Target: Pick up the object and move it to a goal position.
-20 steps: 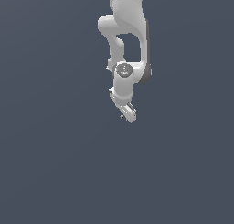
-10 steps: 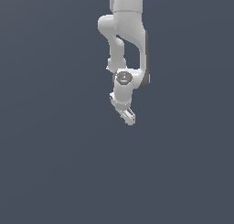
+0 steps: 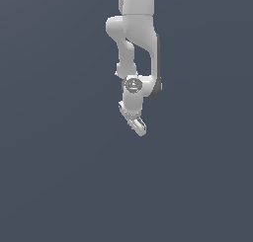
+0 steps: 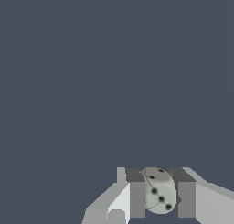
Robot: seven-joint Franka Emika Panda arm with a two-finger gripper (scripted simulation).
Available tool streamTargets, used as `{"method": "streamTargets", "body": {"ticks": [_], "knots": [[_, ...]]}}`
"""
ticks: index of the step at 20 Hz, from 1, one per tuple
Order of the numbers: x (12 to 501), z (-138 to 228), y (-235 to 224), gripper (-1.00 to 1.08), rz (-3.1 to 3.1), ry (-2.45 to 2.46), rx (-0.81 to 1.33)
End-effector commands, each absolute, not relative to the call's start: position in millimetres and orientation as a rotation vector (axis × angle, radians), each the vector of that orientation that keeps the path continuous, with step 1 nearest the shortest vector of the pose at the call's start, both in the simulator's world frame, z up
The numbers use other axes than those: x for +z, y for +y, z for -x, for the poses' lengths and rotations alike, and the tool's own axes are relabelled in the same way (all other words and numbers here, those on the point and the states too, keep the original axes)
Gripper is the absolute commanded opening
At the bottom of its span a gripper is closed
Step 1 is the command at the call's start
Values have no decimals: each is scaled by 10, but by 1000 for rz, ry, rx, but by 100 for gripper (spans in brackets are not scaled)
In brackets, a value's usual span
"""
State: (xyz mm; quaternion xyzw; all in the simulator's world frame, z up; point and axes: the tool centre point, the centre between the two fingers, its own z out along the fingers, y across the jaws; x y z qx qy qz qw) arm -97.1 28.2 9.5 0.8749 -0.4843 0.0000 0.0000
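Note:
A small whitish object point(image 4: 160, 191) with dark spots sits between my gripper's two fingers point(image 4: 137, 198) in the wrist view; they press against its sides. In the exterior view the white arm hangs down from above and my gripper point(image 3: 134, 122) is at its lower end, tilted toward the exterior view's right. The object is hidden there behind the hand. No goal marker shows in either view.
Plain dark grey ground fills both views, with nothing else on it.
The arm's lower end has shifted slightly down over the last second. The hand's tilt looks the same.

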Motion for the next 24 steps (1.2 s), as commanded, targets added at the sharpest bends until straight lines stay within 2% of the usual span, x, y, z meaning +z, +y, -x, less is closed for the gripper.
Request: {"method": "streamTargets", "body": {"ticks": [1,12,24], "knots": [[87,970,293,-100,-2750,-1519,0],[166,842,379,-100,-2748,-1521,1],[485,248,818,-100,-2748,-1520,2]]}}
